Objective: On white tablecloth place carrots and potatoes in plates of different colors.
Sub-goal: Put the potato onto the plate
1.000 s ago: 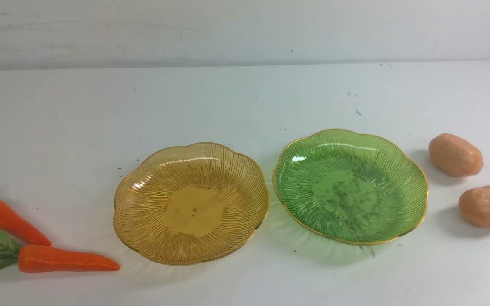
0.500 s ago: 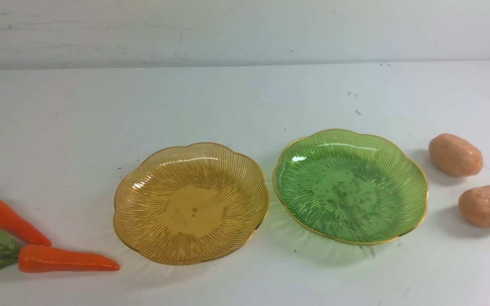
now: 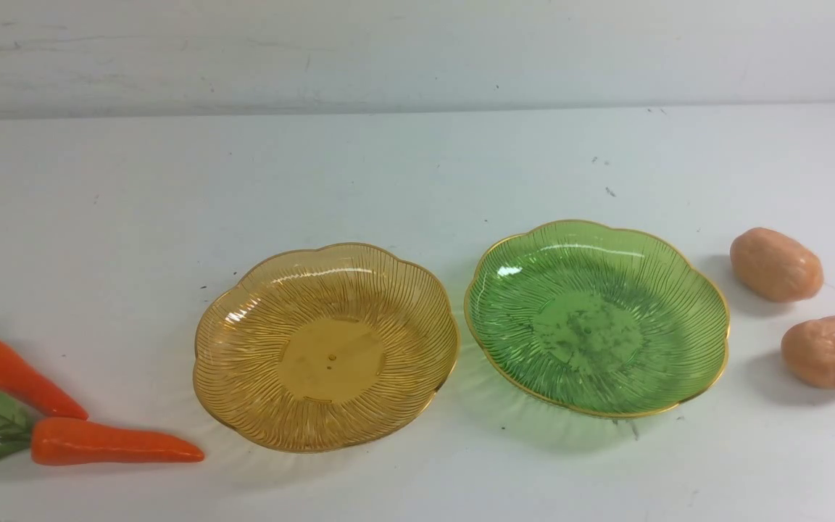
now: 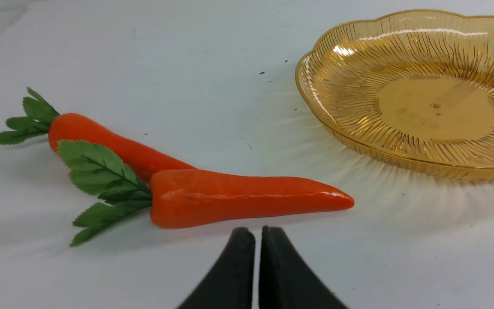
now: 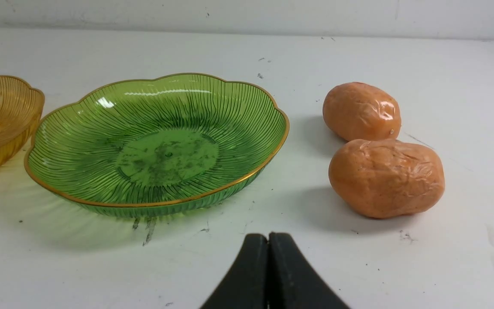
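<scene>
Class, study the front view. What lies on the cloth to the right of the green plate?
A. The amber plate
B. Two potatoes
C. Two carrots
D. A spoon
B: the far potato and the near potato lie on the white tablecloth to the right of the green plate, apart from it. The carrots lie far to the left, beyond the amber plate.

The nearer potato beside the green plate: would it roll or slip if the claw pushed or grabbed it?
The nearer potato is a rounded oval, so a sideways push would probably roll it, unevenly given its lumps. Its skin shows glossy highlights, so it may be slippery. The wrinkles suggest a soft, light toy, unlikely fragile.
</scene>
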